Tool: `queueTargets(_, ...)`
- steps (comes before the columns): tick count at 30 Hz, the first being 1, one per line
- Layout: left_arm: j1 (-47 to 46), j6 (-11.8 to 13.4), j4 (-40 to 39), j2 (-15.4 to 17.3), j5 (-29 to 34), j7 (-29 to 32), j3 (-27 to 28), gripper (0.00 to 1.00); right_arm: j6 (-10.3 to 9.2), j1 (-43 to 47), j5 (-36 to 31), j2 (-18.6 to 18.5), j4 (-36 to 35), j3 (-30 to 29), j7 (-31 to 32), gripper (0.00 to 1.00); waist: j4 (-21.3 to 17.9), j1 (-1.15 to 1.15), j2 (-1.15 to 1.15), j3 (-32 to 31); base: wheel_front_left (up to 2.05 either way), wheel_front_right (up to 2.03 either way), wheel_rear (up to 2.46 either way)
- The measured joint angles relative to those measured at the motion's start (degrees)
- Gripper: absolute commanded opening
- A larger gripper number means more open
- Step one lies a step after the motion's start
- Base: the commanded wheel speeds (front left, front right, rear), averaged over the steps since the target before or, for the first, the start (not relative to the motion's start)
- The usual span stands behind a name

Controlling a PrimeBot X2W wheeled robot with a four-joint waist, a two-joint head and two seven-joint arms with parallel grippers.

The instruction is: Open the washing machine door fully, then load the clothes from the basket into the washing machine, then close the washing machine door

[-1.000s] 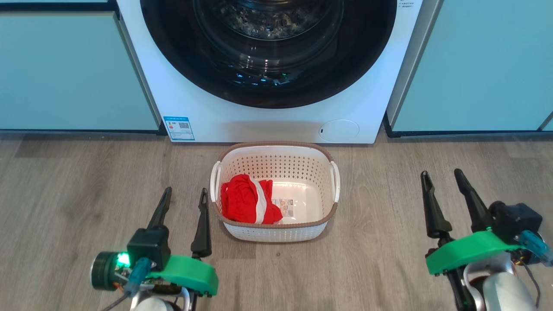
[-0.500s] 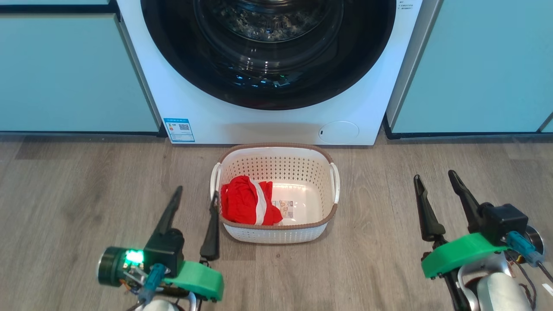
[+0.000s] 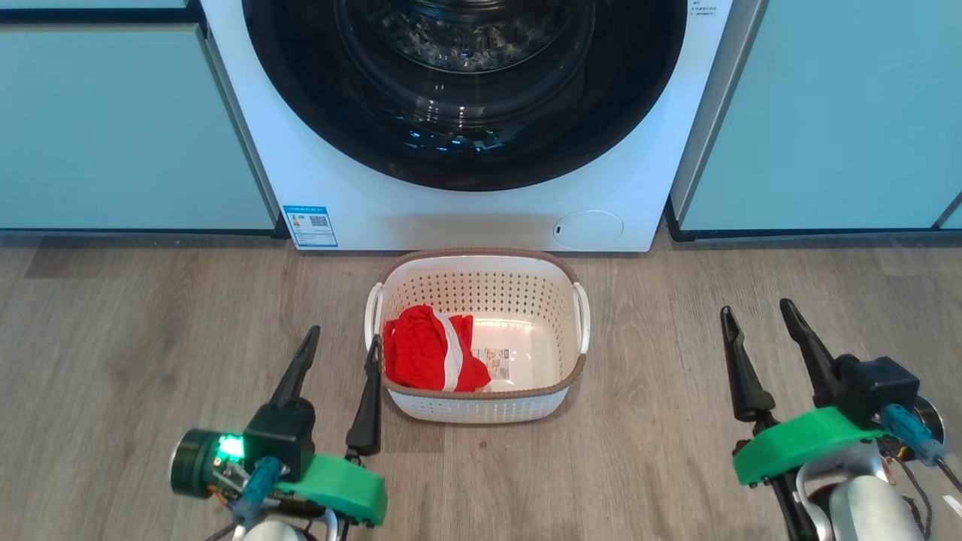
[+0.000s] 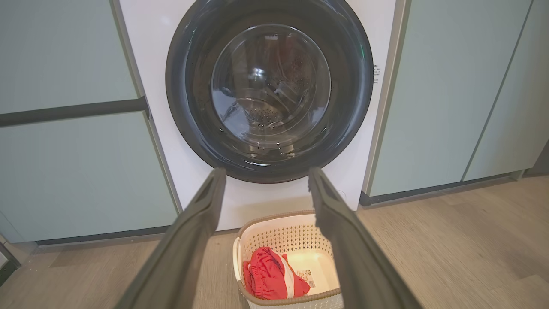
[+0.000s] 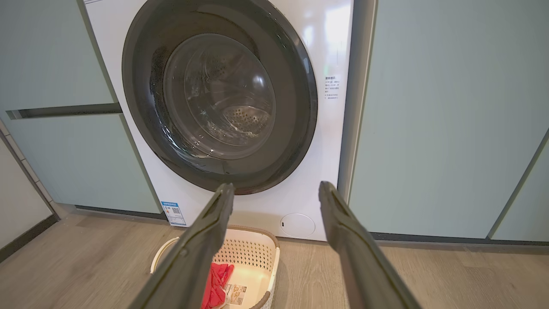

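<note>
The white washing machine (image 3: 361, 203) stands ahead between teal cabinets, and its round black-rimmed washing machine door (image 3: 466, 161) (image 4: 269, 92) (image 5: 219, 96) lies flush against the front, closed. On the floor just before it sits the cream perforated basket (image 3: 526, 293) (image 4: 296, 231) (image 5: 253, 249) holding red clothes (image 3: 425, 357) (image 4: 268, 279) (image 5: 216, 281) with a white stripe in its left half. My left gripper (image 3: 342, 342) hovers open just left of the basket, empty. Well to the basket's right, my right gripper (image 3: 755, 309) is open too, holding nothing.
Pale teal cabinet doors (image 3: 128, 120) (image 3: 842, 113) flank the machine on both sides. Grey wood-look floor (image 3: 646, 451) spreads around the basket. A blue energy sticker (image 3: 310, 224) and a round filter cap (image 3: 588, 229) mark the machine's lower front.
My left gripper has moved a little to the right, toward the basket's left handle. My right gripper has shifted slightly left. Both stay open.
</note>
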Motion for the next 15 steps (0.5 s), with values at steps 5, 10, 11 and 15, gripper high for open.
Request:
queueTargets(5, 1.03, -1.49, 0.24, -0.18, -0.01, 0.0, 0.76, 1.0, 0.0, 0.0, 0.62, 0.0, 0.12, -0.02, 0.01, 1.0, 0.05, 0.0, 0.0, 0.07, 0.0, 0.0, 0.0)
queueTargets(10, 1.09, -3.18, 0.15, -0.29, -0.82, 0.0, 1.79, 1.0, 0.0, 0.0, 0.64, 0.0, 0.41, -0.01, 0.0, 1.0, 0.03, 0.0, 0.0, -0.01, 0.0, 0.0, 0.0)
queueTargets(11, 1.09, -3.43, 0.1, -0.34, -1.24, 0.0, 1.98, 1.0, 0.0, 0.0, 0.78, 0.0, 0.41, -0.01, -0.01, 1.0, 0.04, 0.0, 0.0, -0.03, 0.0, 0.0, 0.0)
queueTargets(15, 1.14, -3.99, -0.52, -0.56, -1.57, 0.0, 2.8, 1.0, 0.0, 0.0, 0.99, 0.0, 0.45, 0.01, -0.04, 1.0, 0.04, 0.0, 0.0, -0.09, 0.0, 0.0, 0.0)
